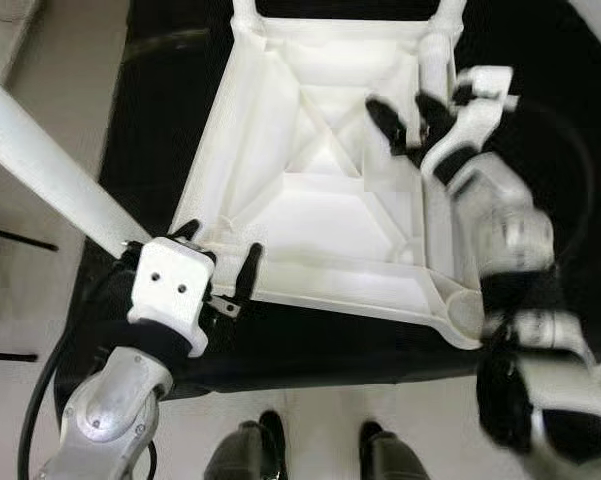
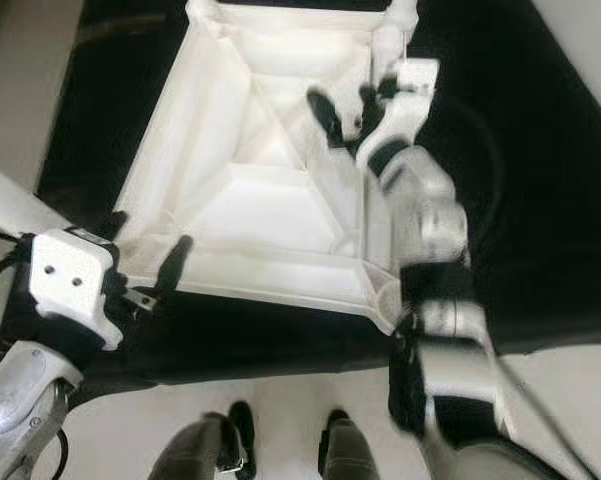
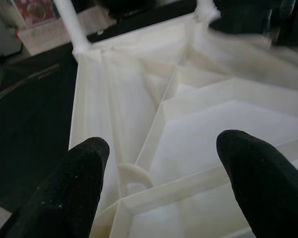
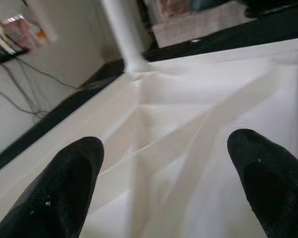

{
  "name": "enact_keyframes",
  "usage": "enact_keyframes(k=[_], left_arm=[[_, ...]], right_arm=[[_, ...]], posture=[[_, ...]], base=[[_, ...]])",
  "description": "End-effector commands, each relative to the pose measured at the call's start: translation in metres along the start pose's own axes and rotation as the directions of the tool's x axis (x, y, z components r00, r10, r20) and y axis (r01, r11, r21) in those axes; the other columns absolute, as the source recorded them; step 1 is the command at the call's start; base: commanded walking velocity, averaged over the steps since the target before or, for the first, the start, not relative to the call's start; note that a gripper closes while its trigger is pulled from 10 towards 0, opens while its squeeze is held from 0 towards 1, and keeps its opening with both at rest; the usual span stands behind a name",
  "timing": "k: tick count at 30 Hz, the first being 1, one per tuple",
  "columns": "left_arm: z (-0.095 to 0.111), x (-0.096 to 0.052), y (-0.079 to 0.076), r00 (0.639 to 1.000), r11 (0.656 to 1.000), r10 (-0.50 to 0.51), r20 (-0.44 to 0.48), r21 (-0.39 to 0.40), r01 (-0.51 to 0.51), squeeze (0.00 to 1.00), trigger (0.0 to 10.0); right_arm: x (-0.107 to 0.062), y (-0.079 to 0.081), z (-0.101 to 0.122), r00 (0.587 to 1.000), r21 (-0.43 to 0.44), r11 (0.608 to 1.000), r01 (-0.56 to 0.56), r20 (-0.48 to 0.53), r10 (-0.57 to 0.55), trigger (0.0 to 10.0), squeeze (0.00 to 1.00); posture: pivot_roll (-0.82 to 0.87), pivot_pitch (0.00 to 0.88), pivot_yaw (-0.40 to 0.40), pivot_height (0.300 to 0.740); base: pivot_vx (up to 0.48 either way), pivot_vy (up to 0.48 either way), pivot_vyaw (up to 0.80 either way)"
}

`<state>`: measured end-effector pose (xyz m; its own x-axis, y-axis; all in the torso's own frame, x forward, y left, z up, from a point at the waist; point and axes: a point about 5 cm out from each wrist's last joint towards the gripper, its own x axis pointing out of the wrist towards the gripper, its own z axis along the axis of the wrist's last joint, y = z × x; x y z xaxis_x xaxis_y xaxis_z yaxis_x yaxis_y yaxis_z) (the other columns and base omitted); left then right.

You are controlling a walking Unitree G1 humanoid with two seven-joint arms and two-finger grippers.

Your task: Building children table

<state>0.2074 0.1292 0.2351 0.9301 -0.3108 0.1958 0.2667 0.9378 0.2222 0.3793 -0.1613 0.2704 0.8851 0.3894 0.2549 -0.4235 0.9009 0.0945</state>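
Note:
A white plastic table top (image 1: 320, 200) lies upside down on a black mat (image 1: 160, 110), ribbed underside up. Two white legs (image 1: 245, 12) stand in its far corners. The near right corner socket (image 1: 465, 310) is a bare ring. My left gripper (image 1: 218, 250) hovers open at the near left corner, with a round socket (image 3: 134, 178) between and below its fingertips (image 3: 84, 168). My right gripper (image 1: 410, 118) is open over the right side of the underside, nothing between its fingers (image 4: 74, 168). Another white leg (image 1: 50, 165) slants in from the left, its lower end hidden behind my left wrist.
Pale floor (image 1: 50, 60) borders the mat on the left and in front. A person's two feet (image 1: 245, 450) stand at the mat's near edge. A black cable (image 1: 40, 400) loops beside my left arm. Shelves with books and wires (image 4: 10, 44) stand beyond the table.

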Motion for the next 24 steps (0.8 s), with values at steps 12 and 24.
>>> enact_keyframes(k=[12,24], left_arm=[[-0.026,0.007,-0.002,0.999,0.995,-0.01,-0.045,-0.099,0.006,0.0,10.0],[-0.045,0.004,-0.012,0.993,0.99,-0.069,-0.1,-0.129,0.056,0.0,10.0]], right_arm=[[-0.018,0.06,-0.017,0.988,0.092,0.984,-0.15,0.038,0.147,10.0,0.0],[-0.019,0.067,-0.013,0.99,0.087,0.986,-0.141,0.039,0.138,10.0,0.0]], posture=[[0.0,0.065,0.083,0.74],[-0.01,0.055,0.085,0.74]], base=[[0.406,0.0,-0.13],[0.48,0.0,0.13]])
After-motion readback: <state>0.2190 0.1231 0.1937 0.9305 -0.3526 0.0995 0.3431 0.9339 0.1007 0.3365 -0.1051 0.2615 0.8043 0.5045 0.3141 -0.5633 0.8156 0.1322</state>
